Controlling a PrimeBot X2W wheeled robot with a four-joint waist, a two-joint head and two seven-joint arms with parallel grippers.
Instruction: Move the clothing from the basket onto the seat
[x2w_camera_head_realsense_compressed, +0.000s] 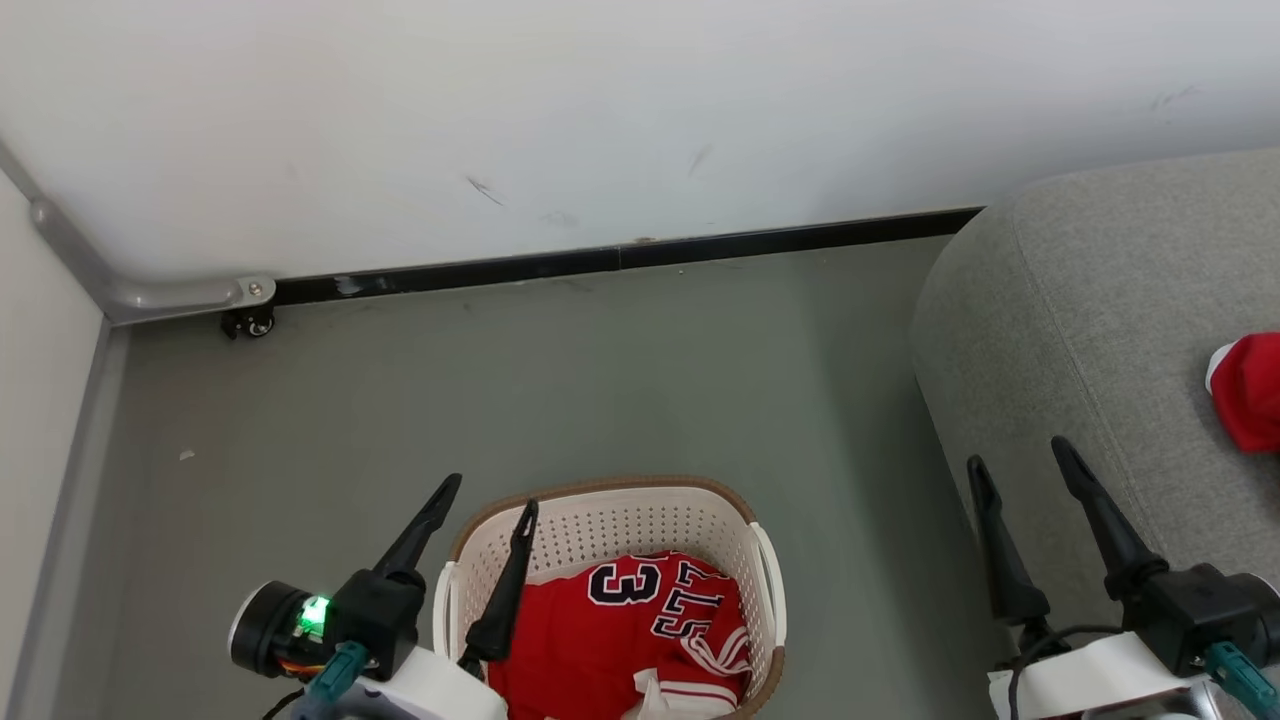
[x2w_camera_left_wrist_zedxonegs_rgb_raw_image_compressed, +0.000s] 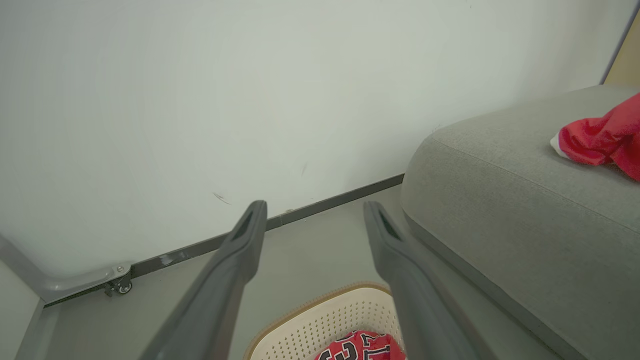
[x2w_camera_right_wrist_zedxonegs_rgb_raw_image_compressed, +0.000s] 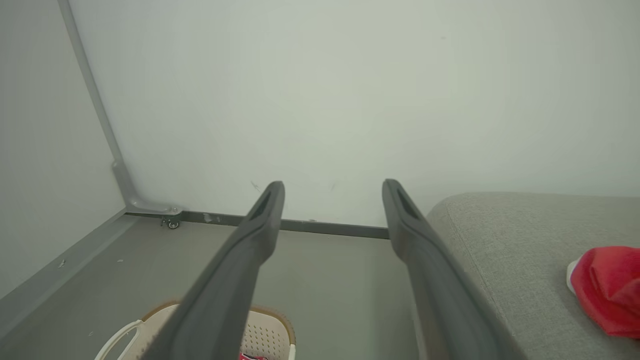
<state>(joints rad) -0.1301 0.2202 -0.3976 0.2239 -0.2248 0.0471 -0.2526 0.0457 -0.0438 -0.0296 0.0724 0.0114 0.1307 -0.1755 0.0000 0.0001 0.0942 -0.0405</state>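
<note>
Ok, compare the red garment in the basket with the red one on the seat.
The basket garment sits in the basket, the seat garment on the seat. The basket garment shows block lettering; the seat garment, partly cropped, shows none. Both are red with white trim.

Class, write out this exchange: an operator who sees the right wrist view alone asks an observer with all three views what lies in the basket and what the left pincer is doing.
Operator: I see a corner of the basket. What is in it?
Observer: A red jersey with a black-and-white "3" lies in the basket.
Operator: Does the left pincer hold it?
Observer: No. The left pincer is open and empty, and in the head view its fingers stand either side of the basket's left wall.
</note>
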